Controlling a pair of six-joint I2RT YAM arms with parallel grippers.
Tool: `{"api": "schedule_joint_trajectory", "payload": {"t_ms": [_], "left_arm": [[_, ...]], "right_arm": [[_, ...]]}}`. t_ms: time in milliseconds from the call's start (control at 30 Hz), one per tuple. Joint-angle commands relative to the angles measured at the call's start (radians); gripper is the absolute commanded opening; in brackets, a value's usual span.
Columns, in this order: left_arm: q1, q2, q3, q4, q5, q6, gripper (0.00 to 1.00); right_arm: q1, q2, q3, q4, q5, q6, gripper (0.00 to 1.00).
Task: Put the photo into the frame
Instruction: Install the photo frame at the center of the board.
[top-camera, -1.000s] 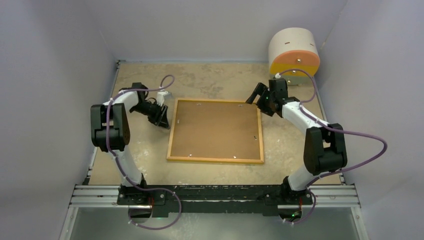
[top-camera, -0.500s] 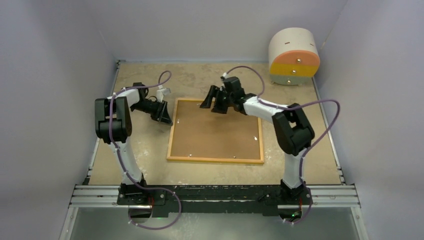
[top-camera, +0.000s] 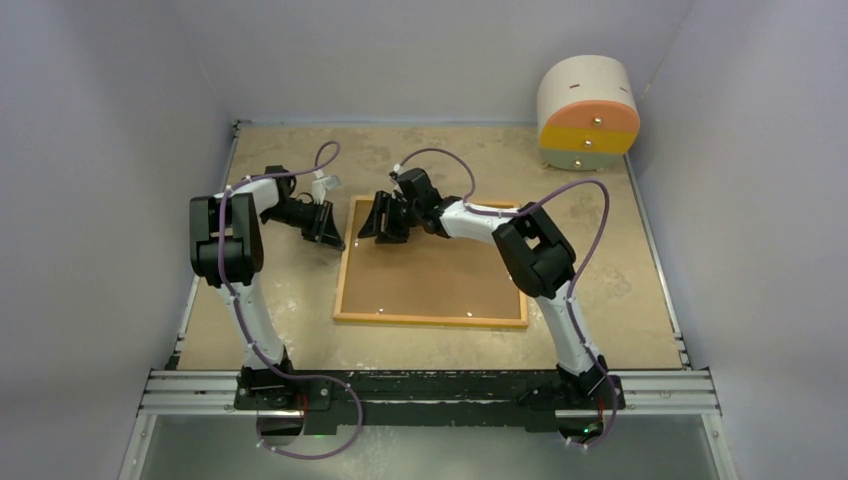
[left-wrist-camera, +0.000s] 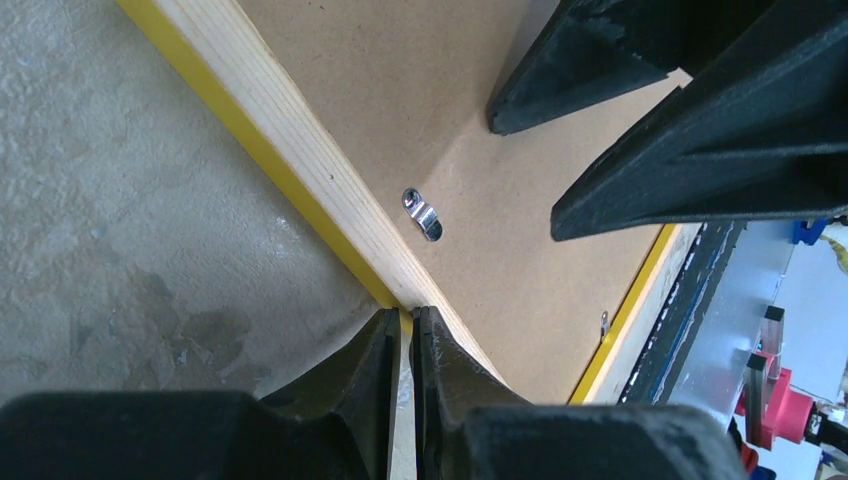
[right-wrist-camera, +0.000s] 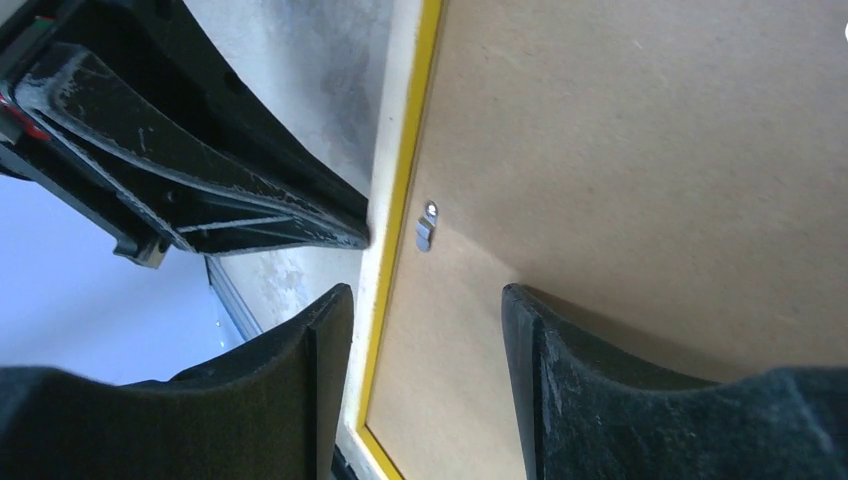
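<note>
The frame (top-camera: 430, 320) lies face down on the table, wood back up, with the brown backing board (top-camera: 440, 270) set in it. The photo is not visible. My left gripper (top-camera: 335, 238) is at the frame's left rail (left-wrist-camera: 290, 140), near the upper left corner. Its jaws (left-wrist-camera: 412, 312) are shut to a thin slit, tips against the rail's yellow outer edge. My right gripper (top-camera: 375, 228) hovers open over the board's upper left area. Its jaws (right-wrist-camera: 425, 292) stand apart just short of a small metal turn clip (right-wrist-camera: 425, 232), and nothing is between them.
A round white, orange and yellow container (top-camera: 588, 112) stands at the back right corner. Grey walls close in the table on three sides. The arms' mounting rail (top-camera: 430, 390) runs along the near edge. Other turn clips dot the frame's inner edge.
My right arm has swung left across the frame, from its upper right corner to its upper left, with the jaws narrowing. The left jaws have closed down at the left rail.
</note>
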Motion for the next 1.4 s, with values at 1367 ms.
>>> {"api": "schedule_joint_trajectory", "payload": {"t_ms": [1367], "left_arm": [[-0.005,-0.015,-0.045,0.083,-0.083,-0.001,0.07]], "right_arm": [[0.065,0.178,0.168,0.074,-0.122,0.13,0.56]]}}
